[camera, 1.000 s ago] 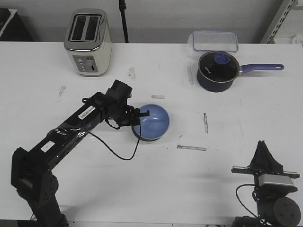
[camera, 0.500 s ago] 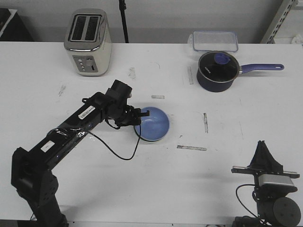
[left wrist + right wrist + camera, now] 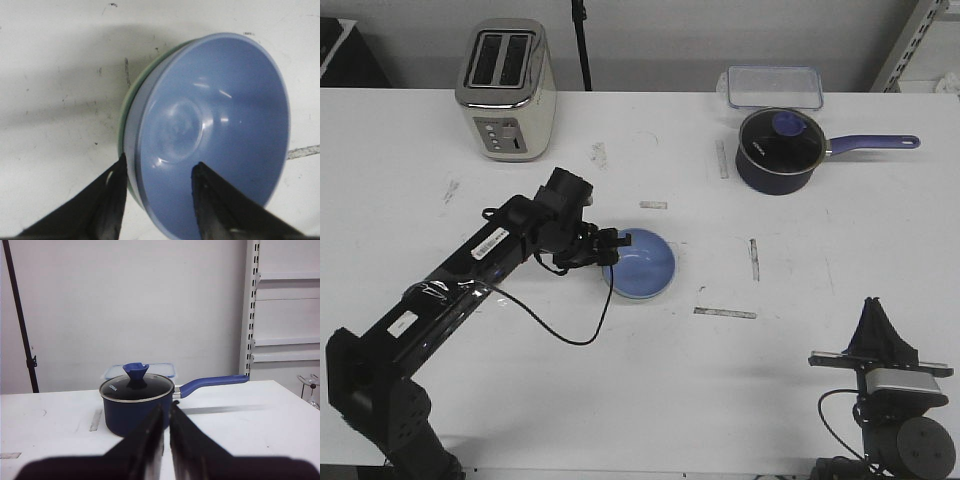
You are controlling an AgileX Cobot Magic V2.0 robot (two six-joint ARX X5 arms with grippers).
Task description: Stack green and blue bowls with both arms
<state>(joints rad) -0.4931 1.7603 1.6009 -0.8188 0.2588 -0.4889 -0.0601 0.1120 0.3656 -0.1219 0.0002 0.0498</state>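
The light blue bowl (image 3: 642, 265) sits nested in the mint green bowl near the table's middle. In the front view the green bowl hardly shows. In the left wrist view the blue bowl (image 3: 210, 125) fills the frame, with the green bowl (image 3: 124, 125) as a thin rim behind it. My left gripper (image 3: 618, 242) straddles the blue bowl's near-left rim. In the left wrist view the left gripper (image 3: 160, 162) is open, one finger outside the wall and one inside, with a gap. My right gripper (image 3: 876, 310) rests at the front right, shut and empty, far from the bowls; the right wrist view shows the right gripper (image 3: 166, 407) as well.
A toaster (image 3: 506, 90) stands at the back left. A dark navy saucepan (image 3: 776, 150) with glass lid and long handle is at the back right, a clear lidded container (image 3: 773, 86) behind it. The saucepan (image 3: 136, 400) faces the right wrist camera. Tape marks dot the table.
The blue bowl was tilted up on its left side; it now lies flatter and lower in the green bowl. My left arm has risen slightly. The right arm has not moved.
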